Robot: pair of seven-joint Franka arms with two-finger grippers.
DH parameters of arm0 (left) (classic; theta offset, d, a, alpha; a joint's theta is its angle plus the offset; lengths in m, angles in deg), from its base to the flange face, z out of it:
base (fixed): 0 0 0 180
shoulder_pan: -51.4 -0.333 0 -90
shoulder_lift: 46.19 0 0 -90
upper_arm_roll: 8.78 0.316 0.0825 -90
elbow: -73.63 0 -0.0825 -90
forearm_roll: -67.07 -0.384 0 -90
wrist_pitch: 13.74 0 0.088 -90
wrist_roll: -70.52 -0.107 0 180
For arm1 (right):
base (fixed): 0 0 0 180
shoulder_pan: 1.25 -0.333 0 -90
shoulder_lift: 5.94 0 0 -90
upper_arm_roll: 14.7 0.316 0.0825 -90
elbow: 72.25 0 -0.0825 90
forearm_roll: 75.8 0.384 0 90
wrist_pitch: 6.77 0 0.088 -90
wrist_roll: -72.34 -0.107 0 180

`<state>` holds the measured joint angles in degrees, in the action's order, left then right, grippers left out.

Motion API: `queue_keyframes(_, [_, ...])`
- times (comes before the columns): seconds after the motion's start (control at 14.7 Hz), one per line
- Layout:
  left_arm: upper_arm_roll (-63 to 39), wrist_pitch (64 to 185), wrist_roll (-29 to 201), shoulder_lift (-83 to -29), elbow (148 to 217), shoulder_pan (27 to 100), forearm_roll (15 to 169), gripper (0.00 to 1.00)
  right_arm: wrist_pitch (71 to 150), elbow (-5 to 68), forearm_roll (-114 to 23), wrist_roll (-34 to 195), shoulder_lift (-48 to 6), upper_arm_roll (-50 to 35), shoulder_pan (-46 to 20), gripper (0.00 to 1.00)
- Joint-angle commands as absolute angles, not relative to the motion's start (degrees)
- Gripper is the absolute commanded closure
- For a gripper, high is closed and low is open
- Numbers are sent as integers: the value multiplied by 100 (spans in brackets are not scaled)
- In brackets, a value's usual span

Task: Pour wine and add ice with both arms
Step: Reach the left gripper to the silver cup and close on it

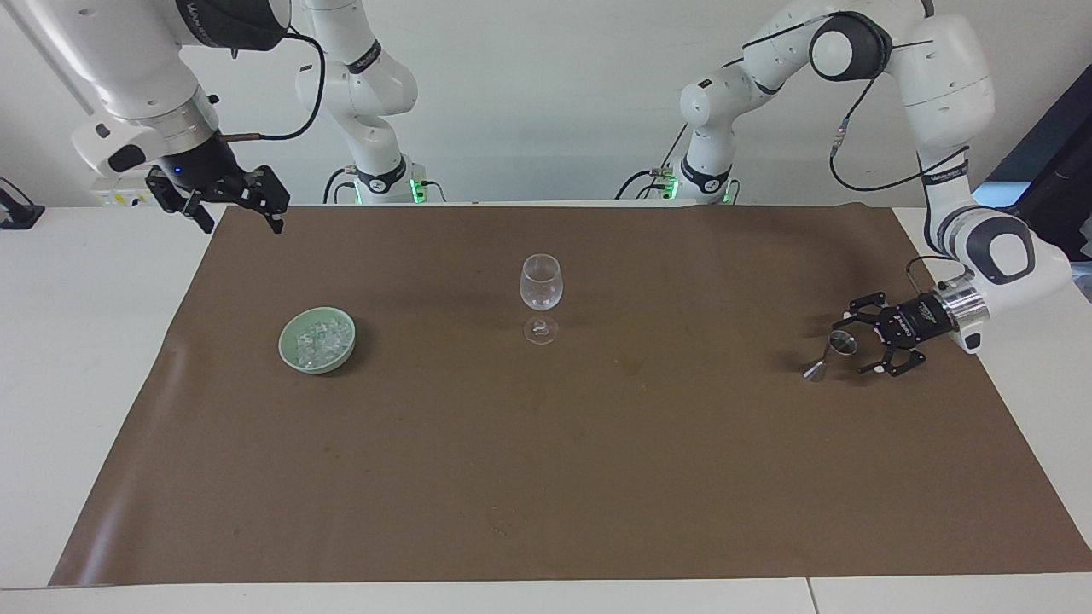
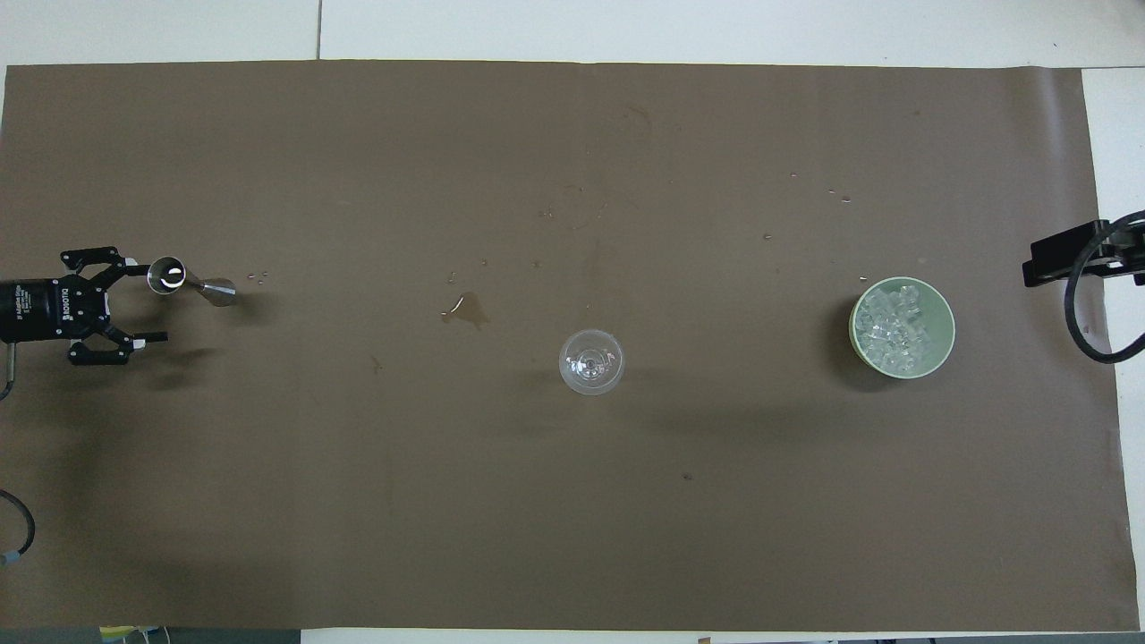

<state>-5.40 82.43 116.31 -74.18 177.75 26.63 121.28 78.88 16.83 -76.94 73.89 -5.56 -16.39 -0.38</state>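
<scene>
Left gripper (image 1: 857, 344) low at left arm's end of brown mat (image 1: 546, 477), fingers spread wide, beside upright metal jigger (image 1: 829, 353); contact could not be told. Wine glass (image 1: 541, 294) stood upright mid-mat. Green bowl (image 1: 317, 339) with ice (image 1: 320, 339) sat toward right arm's end. Right gripper (image 1: 229, 200) waited, raised over mat's corner, fingers apart.

Risks, as judged: jigger looked tippy, so off-centre closing could knock it flat or spill contents; slim waist could slip between fingers. Wet spots on mat (image 2: 465, 309) suggested spill-prone pour.

Matt brown paper sheet (image 1: 546, 477) — shiny metal jigger (image 1: 829, 355), clear glass (image 1: 541, 294).
</scene>
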Motion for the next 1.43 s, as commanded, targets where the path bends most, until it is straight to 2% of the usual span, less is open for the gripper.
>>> queue_keyframes(0.0, [-597, 8382, 11245, -7099, 18286, 2670, 12603, 0, 7866, 1819, -7588, 7507, -436, -1628, 7, 0])
queue_keyframes(0.2, [-597, 8478, 11253, -7080, 18375, 2749, 12937, 0, 7866, 1819, -7588, 7507, -436, -1628, 7, 0])
queue_keyframes(0.48, [-597, 9181, 11631, -7045, 18727, 2933, 13403, 0, 7866, 1819, -7588, 7507, -436, -1628, 7, 0])
queue_keyframes(0.82, [-597, 9182, 11719, -7002, 18815, 2978, 13439, 0, 7866, 1819, -7588, 7507, -436, -1628, 7, 0])
queue_keyframes(1.36, [-606, 9059, 11719, -7001, 18815, 2987, 13474, 7, 7866, 1819, -7588, 7507, -436, -1628, 7, 0])
